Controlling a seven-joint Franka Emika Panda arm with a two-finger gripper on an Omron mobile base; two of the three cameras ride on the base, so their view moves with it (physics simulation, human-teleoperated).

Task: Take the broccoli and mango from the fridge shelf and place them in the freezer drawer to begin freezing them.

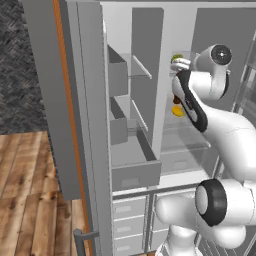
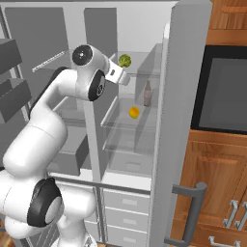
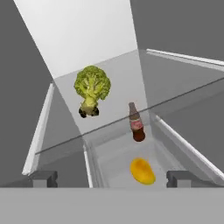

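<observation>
Grey fridge shelves stand open behind the two doors, with the broccoli point(image 3: 91, 89) upright on the upper glass shelf point(image 3: 122, 78), the mango point(image 3: 142, 171) on the shelf below it, and a dark bottle point(image 3: 136, 123) just beyond the mango. Nearer, the gripper point(image 3: 111, 178) hangs spread wide and empty, short of the broccoli; the freezer drawer point(image 1: 135, 165) sits shut, low down. My worry is the lumpy floret squirming out of a pinch taken too high, or the hand catching the shelf edge going in.
</observation>
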